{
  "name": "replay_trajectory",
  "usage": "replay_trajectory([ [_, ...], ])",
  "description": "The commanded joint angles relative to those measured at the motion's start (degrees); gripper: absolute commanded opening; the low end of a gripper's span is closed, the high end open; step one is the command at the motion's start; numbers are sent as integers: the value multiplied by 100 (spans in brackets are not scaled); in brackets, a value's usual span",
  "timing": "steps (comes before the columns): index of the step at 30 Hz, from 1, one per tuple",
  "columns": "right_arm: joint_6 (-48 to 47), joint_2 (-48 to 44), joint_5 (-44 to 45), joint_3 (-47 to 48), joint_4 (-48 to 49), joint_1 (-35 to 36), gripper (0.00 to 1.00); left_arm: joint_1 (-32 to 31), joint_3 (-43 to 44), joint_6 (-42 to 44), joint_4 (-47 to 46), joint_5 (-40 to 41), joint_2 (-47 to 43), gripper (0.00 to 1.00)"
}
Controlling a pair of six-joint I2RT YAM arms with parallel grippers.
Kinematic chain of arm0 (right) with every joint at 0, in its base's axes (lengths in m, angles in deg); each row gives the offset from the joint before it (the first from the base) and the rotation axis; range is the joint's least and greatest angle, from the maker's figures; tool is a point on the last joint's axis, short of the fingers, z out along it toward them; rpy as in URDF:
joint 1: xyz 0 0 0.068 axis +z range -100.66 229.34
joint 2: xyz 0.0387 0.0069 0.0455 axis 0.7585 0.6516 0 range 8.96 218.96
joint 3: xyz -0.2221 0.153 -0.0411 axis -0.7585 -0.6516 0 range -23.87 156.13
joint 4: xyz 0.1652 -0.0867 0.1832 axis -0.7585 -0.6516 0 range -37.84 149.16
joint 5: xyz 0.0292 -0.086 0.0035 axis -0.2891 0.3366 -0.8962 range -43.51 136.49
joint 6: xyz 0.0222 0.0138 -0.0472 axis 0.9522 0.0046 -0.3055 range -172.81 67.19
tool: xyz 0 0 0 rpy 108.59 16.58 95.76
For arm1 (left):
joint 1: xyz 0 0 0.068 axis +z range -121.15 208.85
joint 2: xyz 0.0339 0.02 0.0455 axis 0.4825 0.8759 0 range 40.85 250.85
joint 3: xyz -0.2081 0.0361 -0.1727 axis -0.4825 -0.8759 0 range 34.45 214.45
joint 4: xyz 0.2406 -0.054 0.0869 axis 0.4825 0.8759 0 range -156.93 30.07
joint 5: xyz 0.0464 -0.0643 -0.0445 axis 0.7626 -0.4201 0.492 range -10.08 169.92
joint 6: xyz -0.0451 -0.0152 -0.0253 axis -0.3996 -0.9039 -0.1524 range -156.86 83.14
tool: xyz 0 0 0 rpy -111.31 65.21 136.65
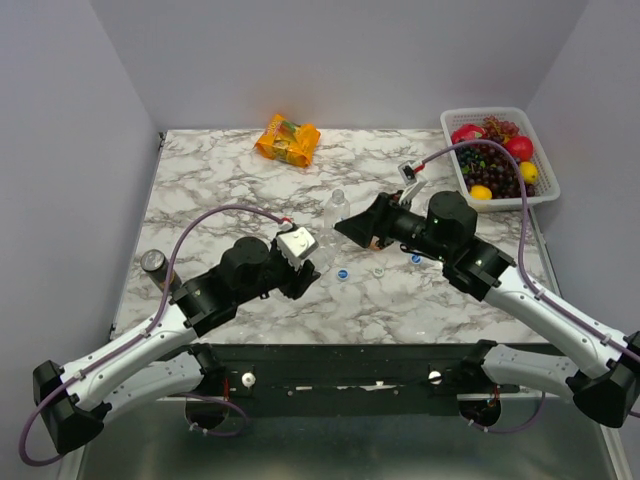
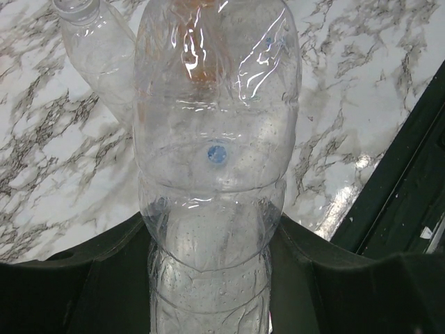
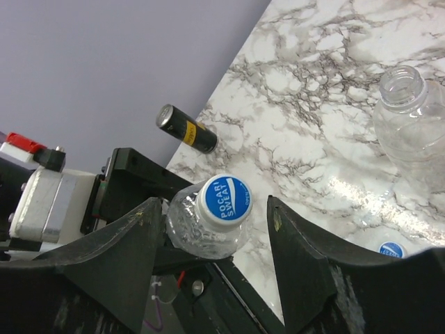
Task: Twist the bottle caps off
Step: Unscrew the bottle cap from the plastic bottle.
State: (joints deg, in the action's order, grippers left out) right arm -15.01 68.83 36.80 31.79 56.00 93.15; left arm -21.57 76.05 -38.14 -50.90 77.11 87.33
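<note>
Over the marbled desk (image 1: 240, 180), toward its near edge and about midway between its left and right edges, the left end effector (image 2: 208, 229) is clenched on the body of the clear bottle (image 2: 215, 174). The bottle is tilted toward the right end effector (image 3: 212, 209). That one is released: its jaws are spread on either side of the blue cap (image 3: 224, 198), with a gap left at each side.

For a clean unscrewing, the cap should be centred between the jaws and gripped squarely on its rim, not on the neck. The bottle should be held firm so that it cannot spin, though its thin wall may buckle if squeezed harder.

The cap and the gaps are shown only by the right wrist view, and the grip on the body only by the left wrist view. Three loose caps (image 1: 343, 274) lying close by are seen together only from above.
</note>
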Motion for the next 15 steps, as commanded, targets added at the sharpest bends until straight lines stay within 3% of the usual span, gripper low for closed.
replay_trajectory([
  [1,148,261,-32,112,210,31,68,-109,181,93,23,237,-42,32],
  [6,175,288,-94,59,428,31,63,-171,181,93,67,237,-42,32],
  [9,149,279,-33,42,456,31,53,-206,190,93,93,386,-16,32],
  [12,140,305,-59,33,456,40,40,-232,199,93,111,404,2,32],
  [13,140,305,-111,15,483,31,30,-241,208,101,128,421,10,32],
  [15,140,340,-190,6,544,31,23,-241,208,101,119,395,-7,32],
])
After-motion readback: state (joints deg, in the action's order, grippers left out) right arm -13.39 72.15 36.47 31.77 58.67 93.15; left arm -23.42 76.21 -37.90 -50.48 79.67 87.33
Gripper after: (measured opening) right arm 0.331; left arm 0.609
